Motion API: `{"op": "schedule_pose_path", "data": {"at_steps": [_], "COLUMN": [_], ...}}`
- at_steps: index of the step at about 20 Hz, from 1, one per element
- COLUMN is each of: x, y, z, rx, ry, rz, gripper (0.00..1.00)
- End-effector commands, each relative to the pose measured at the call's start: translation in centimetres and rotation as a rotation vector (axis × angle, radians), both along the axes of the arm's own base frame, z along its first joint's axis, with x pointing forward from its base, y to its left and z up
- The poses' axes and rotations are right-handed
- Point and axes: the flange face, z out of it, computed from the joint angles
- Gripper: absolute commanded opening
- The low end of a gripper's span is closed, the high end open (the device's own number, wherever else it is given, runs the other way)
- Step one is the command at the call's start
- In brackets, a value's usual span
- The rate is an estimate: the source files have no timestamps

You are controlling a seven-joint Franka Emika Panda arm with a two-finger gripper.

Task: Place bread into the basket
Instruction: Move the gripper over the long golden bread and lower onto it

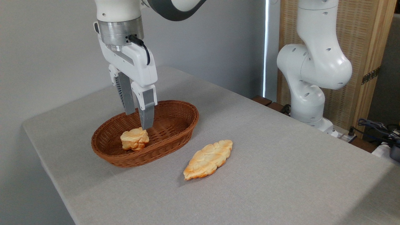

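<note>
A reddish-brown wicker basket sits on the left part of the grey table. Inside it, near the front left, lies a small chunky golden piece of bread. A long leaf-shaped bread loaf with a pale braided top lies flat on the table, just right of the basket and outside it. My gripper hangs over the basket's middle, fingers pointing down. It is open, with a wide gap and nothing between the fingers. The nearer fingertip ends well above the small piece without gripping it.
A second white robot arm stands on its base behind the table's right edge, with cables beside it. The grey table spreads to the right and front of the loaf. A wall runs behind the basket.
</note>
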Motion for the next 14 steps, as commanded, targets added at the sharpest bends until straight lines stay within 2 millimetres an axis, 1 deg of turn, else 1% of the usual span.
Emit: {"op": "schedule_pose_path", "data": {"at_steps": [1,3,4,6,9,11,14], "x": [-1.6,-2.7,-3.0,-3.5,-3.8,-3.7,-4.1], "y": [0.3,1.0,2.1,3.3,7.1,8.6,9.8], "z": [-0.6,-2.0,-2.7,-4.4,-6.4,-7.2,-10.8], "rx": [0.020,0.024,0.027,0.030,0.027,0.026,0.025], "ry": [0.037,0.069,0.084,0.107,0.145,0.133,0.112], "rz": [0.004,0.014,0.032,0.053,0.121,0.146,0.144], "gripper": [1.00,1.00,1.00,1.00,1.00,1.00,1.00]}}
